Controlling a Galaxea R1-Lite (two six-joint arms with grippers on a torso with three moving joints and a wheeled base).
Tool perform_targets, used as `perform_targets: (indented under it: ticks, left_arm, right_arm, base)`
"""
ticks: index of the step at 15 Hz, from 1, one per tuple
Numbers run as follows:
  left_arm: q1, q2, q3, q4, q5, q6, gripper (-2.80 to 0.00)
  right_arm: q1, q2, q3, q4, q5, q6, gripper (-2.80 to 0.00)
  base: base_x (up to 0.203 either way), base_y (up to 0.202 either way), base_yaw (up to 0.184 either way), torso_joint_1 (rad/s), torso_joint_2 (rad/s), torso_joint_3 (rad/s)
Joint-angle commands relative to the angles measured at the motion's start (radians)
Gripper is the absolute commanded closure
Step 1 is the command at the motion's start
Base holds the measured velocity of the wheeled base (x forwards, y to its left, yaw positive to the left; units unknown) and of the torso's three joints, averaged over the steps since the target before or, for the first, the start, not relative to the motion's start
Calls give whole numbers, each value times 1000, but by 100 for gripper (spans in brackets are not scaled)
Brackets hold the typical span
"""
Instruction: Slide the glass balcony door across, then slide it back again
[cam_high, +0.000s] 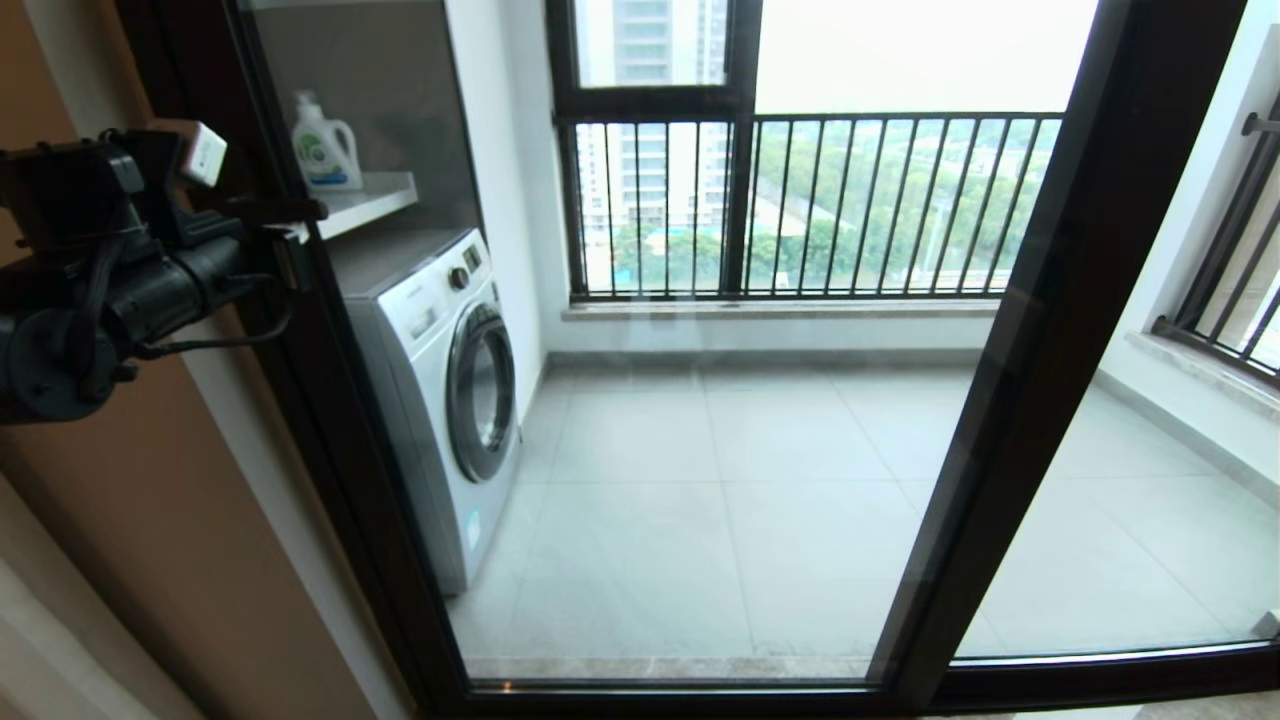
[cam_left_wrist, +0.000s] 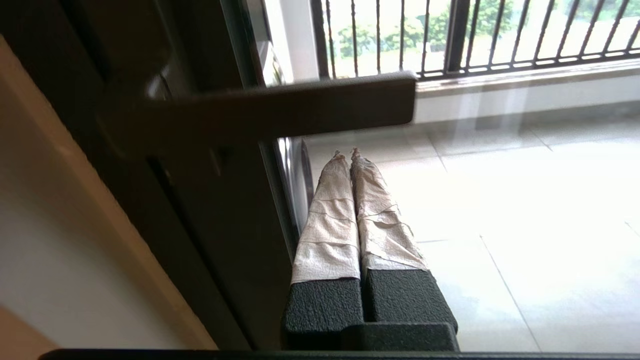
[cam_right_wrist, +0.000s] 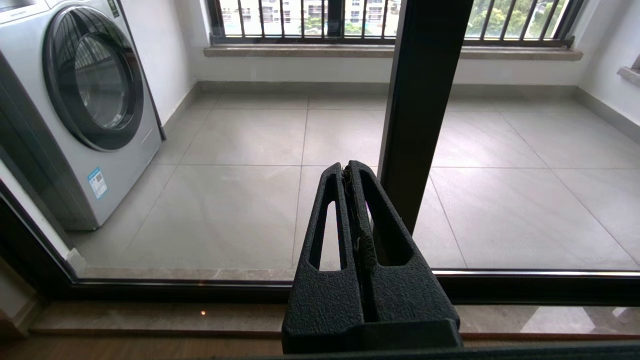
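Observation:
The glass balcony door (cam_high: 350, 470) stands with its handle-side black upright against the brown wall on the left. Its small black bar handle (cam_high: 275, 210) (cam_left_wrist: 280, 107) juts from that upright. My left gripper (cam_high: 290, 250) (cam_left_wrist: 346, 152) is shut, holding nothing. Its white-taped fingers (cam_left_wrist: 330, 215) lie along the glass beside the upright, tips just under the handle bar. My right gripper (cam_right_wrist: 348, 167) is shut and empty, held low before the glass near the dark upright (cam_right_wrist: 425, 90) where the two panels meet. It is out of the head view.
A white washing machine (cam_high: 440, 380) (cam_right_wrist: 85, 100) stands behind the glass on the left. Above it a detergent bottle (cam_high: 325, 145) sits on a shelf. The handle-less glass panel (cam_high: 1130, 500) fills the right. Railed windows (cam_high: 800, 200) close the tiled balcony's far side.

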Motion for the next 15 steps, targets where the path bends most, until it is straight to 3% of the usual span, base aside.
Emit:
perform_targets:
  ticks: [1,5,7,11,13,15]
  left_arm:
    - [-6,-206,189,1,-20,-29,0]
    - [-11,-527,392,25,-92,-134,0]
    - [-13,-715,435,129,-150,-195,0]
    - [-15,-1152,456,473,-330,-316,0]
    - [-16,-1325,422,755,-378,-343,0]
    - [-16,-1460,392,964,-389,-337,0]
  right_arm:
    - [1,1,12,-1,1,-1,0]
    - [0,1,12,-1,1,-1,0]
    - [0,1,12,-1,1,-1,0]
    - [0,1,12,-1,1,-1,0]
    - [0,1,12,0,1,-1,0]
    - [0,1,12,-1,1,-1,0]
  base:
    - [0,0,0,0,0,0]
    - [0,0,0,0,0,0]
    - [0,0,0,0,0,0]
    - [0,0,0,0,0,0]
    - [0,0,0,0,0,0]
    - [0,0,0,0,0,0]
